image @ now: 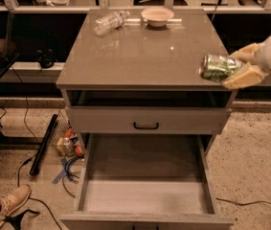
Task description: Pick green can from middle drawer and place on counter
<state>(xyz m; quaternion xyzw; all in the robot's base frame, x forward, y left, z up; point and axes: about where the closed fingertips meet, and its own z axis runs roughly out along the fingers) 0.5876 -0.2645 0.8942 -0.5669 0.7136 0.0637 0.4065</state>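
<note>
My gripper (238,65) comes in from the right edge and is shut on the green can (218,67), which lies sideways between the tan fingers (242,76). The can hangs at the front right corner of the counter (140,51), just above its surface. The middle drawer (144,186) is pulled out wide below, its pale grey floor bare. A shallower drawer front with a black handle (146,125) sits closed above it.
A clear plastic water bottle (109,21) lies on its side at the counter's back left. A pale bowl (157,16) stands at the back middle. Cables, a black bar (43,145) and small items lie on the floor to the left; a shoe (5,203) shows at bottom left.
</note>
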